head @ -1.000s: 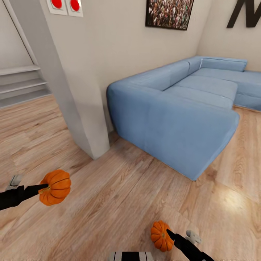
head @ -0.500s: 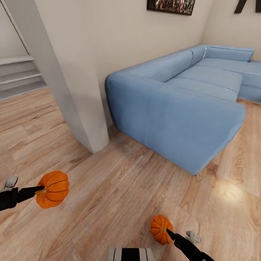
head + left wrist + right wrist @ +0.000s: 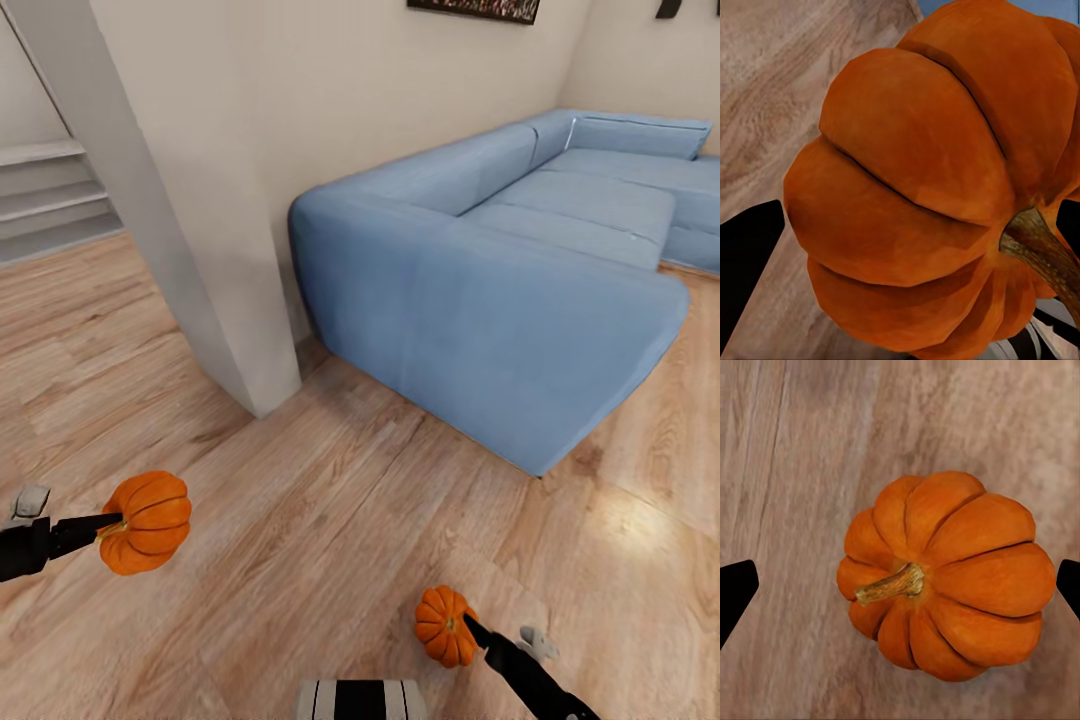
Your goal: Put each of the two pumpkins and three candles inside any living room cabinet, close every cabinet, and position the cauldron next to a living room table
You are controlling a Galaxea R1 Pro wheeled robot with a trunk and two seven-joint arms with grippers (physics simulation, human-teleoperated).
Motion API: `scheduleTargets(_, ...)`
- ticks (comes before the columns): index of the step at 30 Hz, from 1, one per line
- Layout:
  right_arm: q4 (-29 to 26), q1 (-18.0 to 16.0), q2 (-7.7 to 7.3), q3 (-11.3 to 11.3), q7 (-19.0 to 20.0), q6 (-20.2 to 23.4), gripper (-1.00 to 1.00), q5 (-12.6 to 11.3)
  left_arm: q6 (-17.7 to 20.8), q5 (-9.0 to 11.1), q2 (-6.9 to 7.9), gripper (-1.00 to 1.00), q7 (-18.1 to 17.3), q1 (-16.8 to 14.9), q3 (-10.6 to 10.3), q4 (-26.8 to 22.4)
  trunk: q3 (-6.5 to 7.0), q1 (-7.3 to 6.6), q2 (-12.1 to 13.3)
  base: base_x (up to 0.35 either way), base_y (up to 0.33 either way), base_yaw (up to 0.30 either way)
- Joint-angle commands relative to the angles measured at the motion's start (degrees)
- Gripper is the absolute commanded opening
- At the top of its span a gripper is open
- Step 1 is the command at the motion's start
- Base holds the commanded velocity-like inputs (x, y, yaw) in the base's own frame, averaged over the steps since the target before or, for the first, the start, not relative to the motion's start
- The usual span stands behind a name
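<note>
- Compared with a second ago, the whole head view has shifted: the sofa looms larger, the wall pictures have slid off the top, and both pumpkins sit at the same spots relative to the arms, so the camera and base have moved, not the things.
- Nearest, the right gripper (image 3: 470, 628) is closed on a small ribbed orange pumpkin with a short brown stem (image 3: 445, 626), carried above the pale wood plank floor (image 3: 330, 520); in the right wrist view that pumpkin (image 3: 945, 574) sits stem-up between the two black fingertips (image 3: 735, 592).
- Slightly farther, the left gripper (image 3: 105, 525) grips a second ribbed orange pumpkin (image 3: 148, 521), also off the floor; the left wrist view shows its sides and stem close up (image 3: 922, 180).
- Beyond them stands a white angled pillar (image 3: 200, 250) with grey stair steps (image 3: 50, 200) behind it.
- Farthest, a large blue fabric corner sofa (image 3: 520, 290) runs along the beige wall.
- Judged step: carrying both pumpkins through the room toward a cabinet, which I cannot see here.
- Next move likely calls for steering on round the sofa arm, keeping both grips firm, until a dark brown cabinet comes into view.
</note>
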Motion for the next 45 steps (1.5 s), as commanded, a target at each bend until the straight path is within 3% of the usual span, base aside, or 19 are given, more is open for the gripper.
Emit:
scheduleTargets(1,0.1,0.0,-0.02,-0.1,0.4,0.0,1.00,-0.4,0.2,-0.1,0.01,-1.00,-0.2,0.0,0.0,0.0,-0.26,0.01,0.0,0.000,0.000,0.000)
scheduleTargets(14,0.2,0.0,-0.13,-0.2,0.2,-0.1,1.00,-0.7,0.2,-0.1,0.01,-1.00,-0.2,0.0,0.0,0.0,-3.14,0.35,-0.2,0.000,0.000,0.000)
scheduleTargets(22,0.2,0.0,-0.23,-0.2,-0.1,-0.1,1.00,-2.5,0.2,-0.1,-0.01,-1.00,-0.2,0.0,0.0,0.0,-4.91,0.56,-0.3,0.000,0.000,0.000)
scheduleTargets(45,0.2,0.0,-0.58,-0.2,-0.4,-0.1,1.00,-2.9,0.2,-0.1,-0.01,-1.00,-0.2,0.0,0.1,0.0,-4.91,0.56,-0.3,0.044,0.020,0.000)
